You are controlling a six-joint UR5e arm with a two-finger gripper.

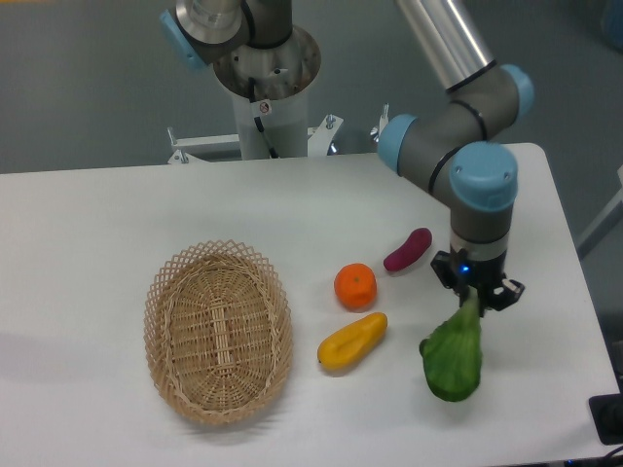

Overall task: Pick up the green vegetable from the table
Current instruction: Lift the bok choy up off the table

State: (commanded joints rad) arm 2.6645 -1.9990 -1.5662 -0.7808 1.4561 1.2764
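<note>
Your gripper (pixel 473 295) is clamped on the pale stem of the green vegetable (pixel 454 354), whose broad leafy body hangs below it over the right side of the white desk (pixel 117 214). To the left lie a purple eggplant (pixel 407 250), an orange (pixel 355 286), a yellow vegetable (pixel 352 341) and an oval wicker basket (pixel 218 331) with nothing inside.

You are looking at a robotics lab. Behind the white table (pixel 117 214) a metal pedestal (pixel 265 88) bolted to grey floor (pixel 78 88) carries the grey, blue-capped arm (pixel 458 156). On the table lie toy foods and a wicker basket (pixel 219 331), no household furniture around it.
</note>
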